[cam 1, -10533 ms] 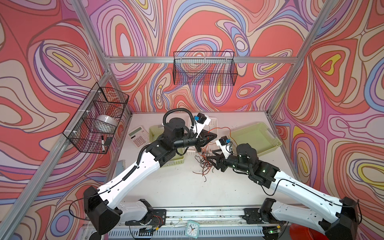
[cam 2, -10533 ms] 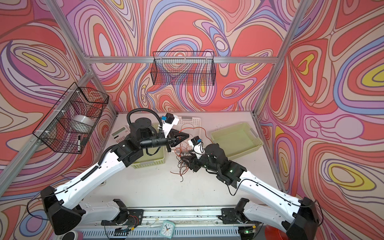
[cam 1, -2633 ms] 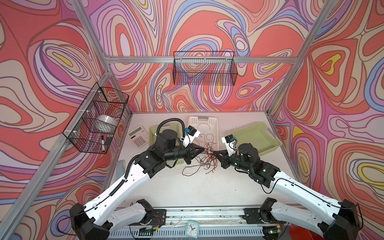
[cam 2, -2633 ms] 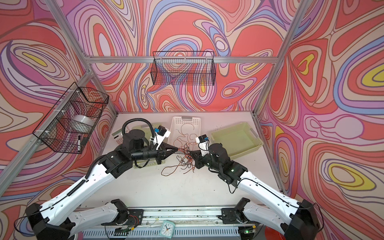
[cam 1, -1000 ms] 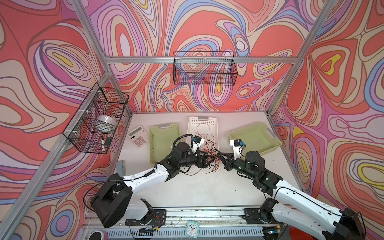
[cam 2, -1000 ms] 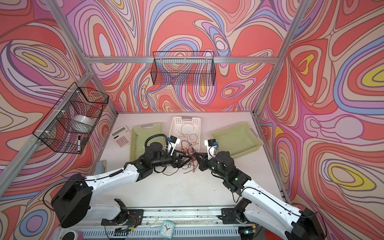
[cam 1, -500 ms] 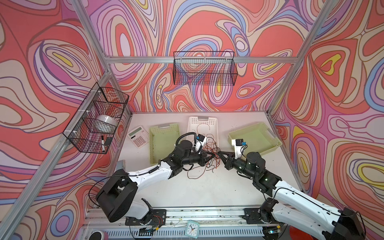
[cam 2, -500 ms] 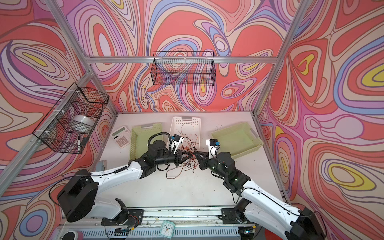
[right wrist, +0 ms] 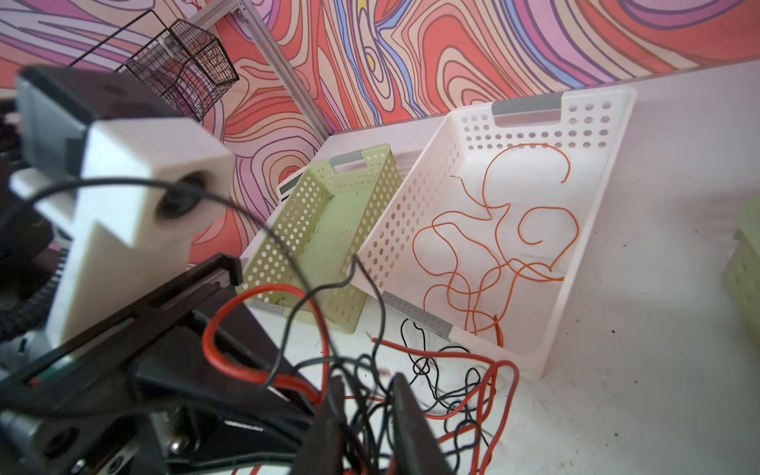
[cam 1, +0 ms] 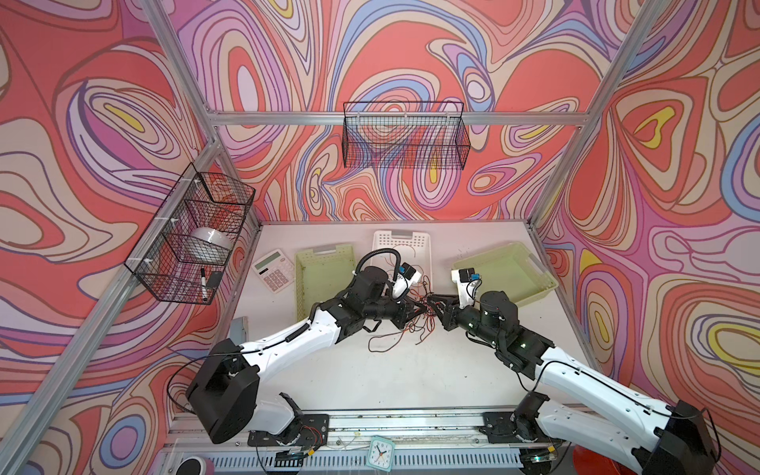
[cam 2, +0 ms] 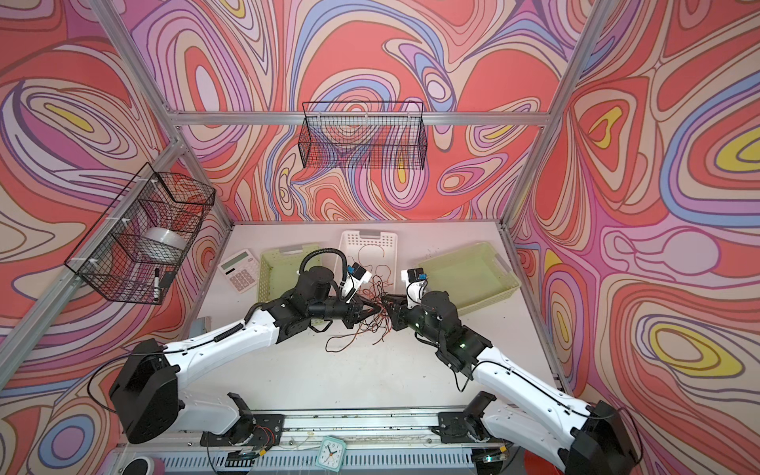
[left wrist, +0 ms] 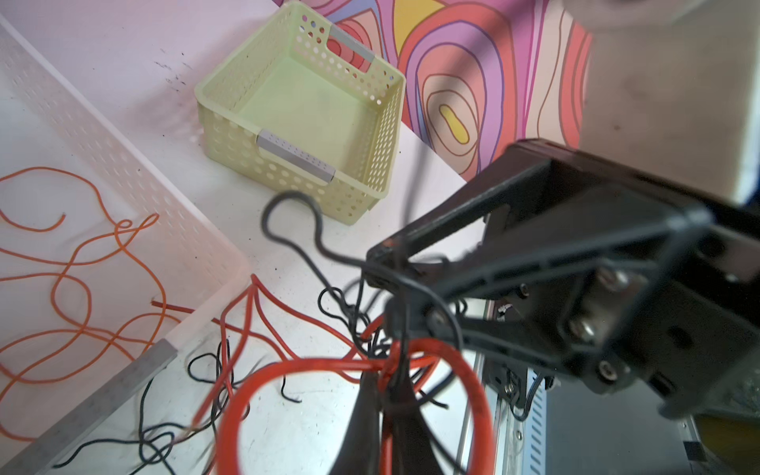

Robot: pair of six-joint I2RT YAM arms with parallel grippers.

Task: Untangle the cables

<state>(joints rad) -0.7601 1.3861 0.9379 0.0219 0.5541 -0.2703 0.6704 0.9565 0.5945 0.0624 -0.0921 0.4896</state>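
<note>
At centre, left hand (cam 1: 422,306), right hand (cam 1: 432,305) clenched on cables (left wrist: 312,362) — contact blurred, hidden

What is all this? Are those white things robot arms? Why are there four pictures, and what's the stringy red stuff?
Yes, those are two robot arms, standing at the near edge of a table. Each arm ends in a pincer, like two fingers. Two pictures come from two cameras high above, looking down on everything. The other two come from little cameras on the arms' wrists, so you see things close up.

The left pincer and the right pincer meet in the middle. Both are pinched shut on a knot of thin red and black cables, which they are meant to untangle.

Behind them are a white basket with orange cables inside, a green basket on one side, another green basket on the other, and a calculator.
</note>
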